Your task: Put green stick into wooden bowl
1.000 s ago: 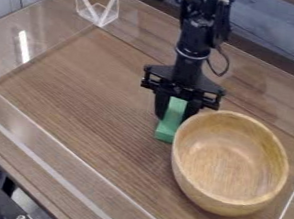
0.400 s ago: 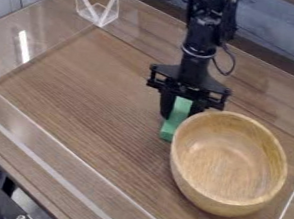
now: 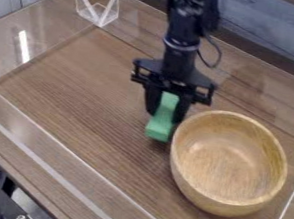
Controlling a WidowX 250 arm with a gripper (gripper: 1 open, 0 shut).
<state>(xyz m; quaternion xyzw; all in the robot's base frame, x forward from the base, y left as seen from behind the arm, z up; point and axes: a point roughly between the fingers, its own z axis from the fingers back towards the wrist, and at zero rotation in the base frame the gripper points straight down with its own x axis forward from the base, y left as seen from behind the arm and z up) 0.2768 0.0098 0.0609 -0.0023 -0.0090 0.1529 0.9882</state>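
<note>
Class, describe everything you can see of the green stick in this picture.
The green stick is a small, bright green, flat rectangular block of plain, smooth look. It hangs tilted, upper end clamped between the fingers of the gripper, which points down. Its lower end sits over the wooden table; whether it touches cannot be told. It lies just left of the wooden bowl, outside it.

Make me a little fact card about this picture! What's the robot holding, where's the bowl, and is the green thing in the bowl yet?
holder: gripper, pointing down, shut on the green stick
held thing: green stick, hanging upright-ish, its lower end near the table
bowl: wooden bowl, sitting to the right of the stick, nothing inside
stick in bowl: not yet, it is outside the rim on the left
surface: brown wooden table
other thing: small clear stand at the far back left
</note>
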